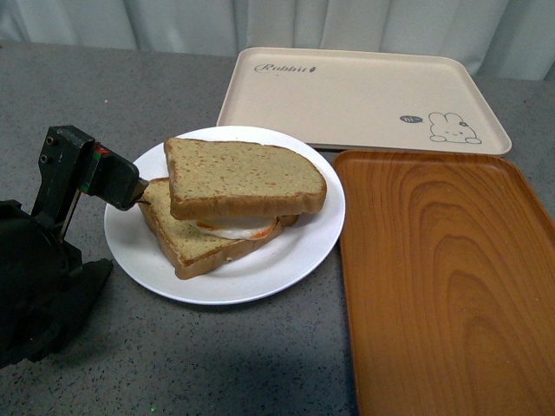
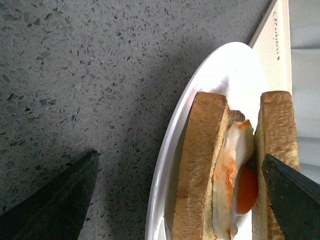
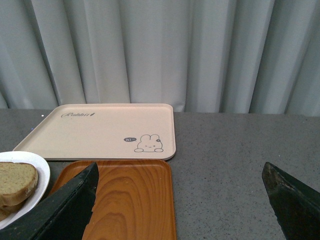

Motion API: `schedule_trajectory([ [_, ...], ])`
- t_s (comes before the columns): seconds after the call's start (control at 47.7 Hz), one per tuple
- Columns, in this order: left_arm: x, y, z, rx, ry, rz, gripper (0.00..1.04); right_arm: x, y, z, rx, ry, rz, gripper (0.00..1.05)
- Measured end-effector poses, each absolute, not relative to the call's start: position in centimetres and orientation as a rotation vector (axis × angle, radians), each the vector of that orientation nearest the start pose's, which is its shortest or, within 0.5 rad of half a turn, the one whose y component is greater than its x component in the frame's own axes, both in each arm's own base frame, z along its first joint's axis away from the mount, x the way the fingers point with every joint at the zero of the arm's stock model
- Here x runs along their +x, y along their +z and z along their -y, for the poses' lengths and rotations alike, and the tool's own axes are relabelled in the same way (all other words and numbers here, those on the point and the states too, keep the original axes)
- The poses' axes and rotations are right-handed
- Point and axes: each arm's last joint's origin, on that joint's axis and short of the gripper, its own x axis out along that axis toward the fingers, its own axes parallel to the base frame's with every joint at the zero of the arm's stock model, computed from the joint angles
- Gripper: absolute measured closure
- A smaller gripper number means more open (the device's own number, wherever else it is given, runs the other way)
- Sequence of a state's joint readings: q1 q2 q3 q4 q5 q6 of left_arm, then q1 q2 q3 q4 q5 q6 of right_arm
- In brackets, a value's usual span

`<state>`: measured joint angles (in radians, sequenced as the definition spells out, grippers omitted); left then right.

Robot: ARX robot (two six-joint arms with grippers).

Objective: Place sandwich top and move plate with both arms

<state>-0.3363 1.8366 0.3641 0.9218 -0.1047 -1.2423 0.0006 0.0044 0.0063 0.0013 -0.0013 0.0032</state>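
The white plate (image 1: 225,277) sits left of centre on the grey table. On it lies a brown slice (image 1: 186,238) bearing a fried egg (image 1: 238,230). The sandwich top (image 1: 243,178) rests on the egg, shifted toward the back right. My left gripper (image 1: 121,182) is open at the plate's left rim. In the left wrist view the left gripper (image 2: 175,200) straddles the plate rim (image 2: 220,65), the lower slice (image 2: 200,165), the egg (image 2: 235,170) and the sandwich top (image 2: 277,125). My right gripper (image 3: 180,205) is open and empty, out of the front view.
A beige rabbit tray (image 1: 347,95) lies behind the plate. An orange-brown wood-grain tray (image 1: 442,277) lies right of the plate, close to its rim. In the right wrist view, both trays (image 3: 100,130) (image 3: 130,200) and the plate's edge (image 3: 40,172) show, with curtains behind.
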Motion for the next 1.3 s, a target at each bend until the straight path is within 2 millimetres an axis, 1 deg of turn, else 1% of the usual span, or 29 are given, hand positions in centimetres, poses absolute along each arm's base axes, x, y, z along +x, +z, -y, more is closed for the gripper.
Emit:
schedule_trajectory([
  [0.356,24.6,7.1,9.1,-1.12,0.134,-0.604,0.06,9.8,16.5,0.0,0.003,0.002,0.003,0.09],
  [0.692,24.7,7.1,9.3,-1.143,0.144,-0.601,0.06,9.8,16.5,0.0,0.003,0.002,0.003,0.09],
  [0.755,24.7,7.0,9.3,-1.144,0.149,-0.603,0.14,9.8,16.5,0.0,0.003,0.002,0.003,0.09],
  [0.776,24.7,6.9,9.3,-1.145,0.15,-0.605,0.19,9.8,16.5,0.0,0.003,0.002,0.003,0.09],
  [0.839,24.7,6.8,9.3,-1.148,0.152,-0.607,0.25,9.8,16.5,0.0,0.003,0.002,0.003,0.09],
  [0.86,24.7,6.8,9.3,-1.151,0.152,-0.607,0.29,9.8,16.5,0.0,0.003,0.002,0.003,0.09],
  [0.902,24.7,6.8,9.3,-1.152,0.152,-0.606,0.34,9.8,16.5,0.0,0.003,0.002,0.003,0.09],
  [0.986,24.7,6.8,9.3,-1.162,0.148,-0.598,0.46,9.8,16.5,0.0,0.003,0.002,0.003,0.09],
  [1.069,24.7,6.8,9.3,-1.168,0.146,-0.592,0.62,9.8,16.5,0.0,0.003,0.002,0.003,0.09],
  [1.09,24.7,6.8,9.2,-1.169,0.147,-0.592,0.68,9.8,16.5,0.0,0.003,0.002,0.003,0.09],
  [1.237,24.6,6.8,9.1,-1.178,0.143,-0.583,0.92,9.8,16.5,0.0,0.003,0.002,0.003,0.09],
  [1.258,24.6,6.8,9.1,-1.178,0.139,-0.584,0.97,9.8,16.5,0.0,0.003,0.002,0.004,0.09],
  [1.279,24.6,6.8,9.1,-1.18,0.136,-0.584,1.01,9.8,16.5,0.0,0.003,0.002,0.003,0.09],
  [1.3,24.6,6.8,9.1,-1.188,0.138,-0.582,1.01,9.8,16.5,0.0,0.003,0.002,0.003,0.09],
])
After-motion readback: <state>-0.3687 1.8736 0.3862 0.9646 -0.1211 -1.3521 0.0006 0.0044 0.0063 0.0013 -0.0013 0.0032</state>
